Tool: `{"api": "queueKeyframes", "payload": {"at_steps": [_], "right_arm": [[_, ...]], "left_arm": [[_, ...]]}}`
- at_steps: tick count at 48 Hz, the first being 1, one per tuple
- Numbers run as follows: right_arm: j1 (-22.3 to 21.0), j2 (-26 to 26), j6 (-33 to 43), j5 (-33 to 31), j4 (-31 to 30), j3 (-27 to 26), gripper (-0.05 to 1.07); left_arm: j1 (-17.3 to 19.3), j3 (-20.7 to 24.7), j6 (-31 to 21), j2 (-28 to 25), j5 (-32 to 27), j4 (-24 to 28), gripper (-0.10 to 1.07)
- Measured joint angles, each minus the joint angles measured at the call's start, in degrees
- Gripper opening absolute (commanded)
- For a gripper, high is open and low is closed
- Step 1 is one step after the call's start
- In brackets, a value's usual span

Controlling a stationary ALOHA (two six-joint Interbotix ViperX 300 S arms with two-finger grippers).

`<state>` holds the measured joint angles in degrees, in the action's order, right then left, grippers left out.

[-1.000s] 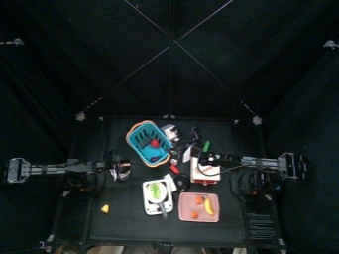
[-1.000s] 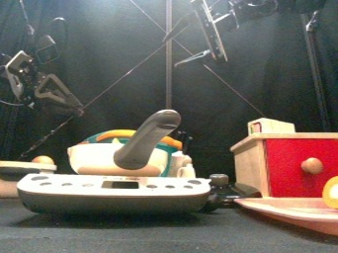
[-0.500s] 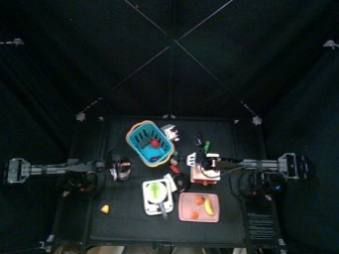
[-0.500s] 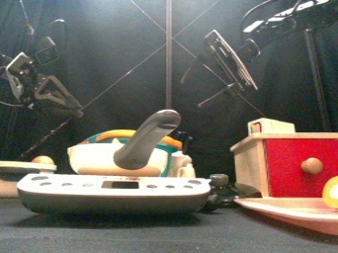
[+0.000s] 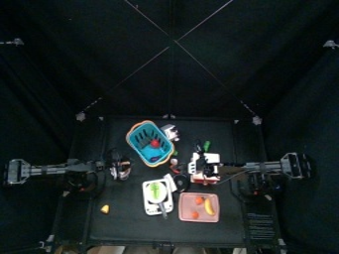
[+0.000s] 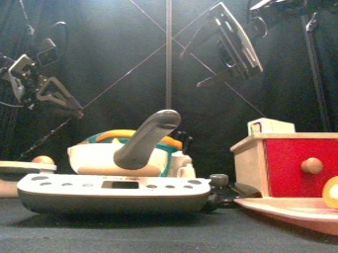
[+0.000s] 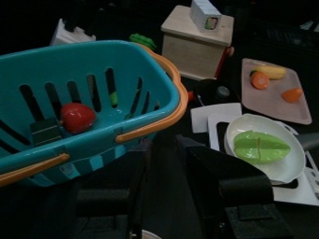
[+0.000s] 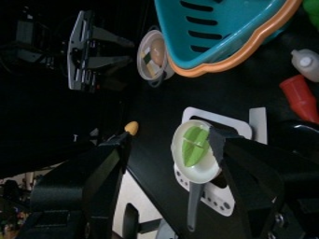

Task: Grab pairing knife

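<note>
The white pan shows as a grey handle (image 6: 149, 138) leaning up over a grey-and-white stove (image 6: 119, 193) at the table's front. In the right wrist view the same grey handle (image 8: 195, 201) runs on from the white pan. My right gripper (image 8: 178, 145) hangs open, jaws wide apart, above the pan and stove with nothing between them. From above, the right gripper (image 5: 197, 164) is over the table's middle, beside the wooden box (image 5: 207, 173). My left gripper (image 5: 82, 171) rests at the table's left edge, facing the teal basket (image 7: 75, 103).
A teal basket (image 5: 146, 139) with an orange rim holds a red tomato (image 7: 77, 117). A white pan with a green leaf (image 8: 193, 149) stands on a grey-and-white stove. A pink tray (image 5: 199, 206) with fruit lies front right. The wooden box has a red front (image 6: 284, 163).
My right arm has come down a little by the wooden box, still open. The left arm has not moved.
</note>
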<state>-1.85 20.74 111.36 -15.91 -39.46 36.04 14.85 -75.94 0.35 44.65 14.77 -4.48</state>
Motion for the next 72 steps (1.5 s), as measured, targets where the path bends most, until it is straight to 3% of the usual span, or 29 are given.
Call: {"api": "queueKeyframes", "payload": {"at_steps": [12, 17, 29, 37, 46, 59, 72], "right_arm": [[0.5, 3.3, -2.9, -1.9, 4.7, -0.3, 0.97], [0.6, 4.7, -7.1, -4.8, 10.5, -0.5, 0.97], [-0.3, 4.9, -33.4, -18.7, 26.0, -8.3, 0.97], [-6.4, 4.7, -47.9, -25.6, 31.9, -13.2, 0.97], [-13.5, 3.0, -52.3, -30.4, 31.6, -17.4, 0.97], [-16.0, -6.2, -66.4, -36.7, 28.4, -28.7, 0.97], [-20.7, -12.1, -72.9, -34.5, 27.1, -27.9, 0.97]], "left_arm": [[0.5, 0.0, 0.1, 0.0, 0.0, 0.0, 0.71], [0.8, 0.0, 0.1, 0.0, 0.0, 0.0, 0.71], [1.1, 0.0, 0.1, 0.0, 0.0, 0.0, 0.71], [1.2, 0.0, 0.0, 0.0, 0.0, 0.1, 0.71], [1.2, 0.1, 0.0, 0.0, 0.0, 0.0, 0.71], [1.2, 0.0, 0.0, 0.1, 0.0, 0.0, 0.71], [1.2, -0.4, 0.0, 0.0, 0.0, 0.0, 0.71]]}}
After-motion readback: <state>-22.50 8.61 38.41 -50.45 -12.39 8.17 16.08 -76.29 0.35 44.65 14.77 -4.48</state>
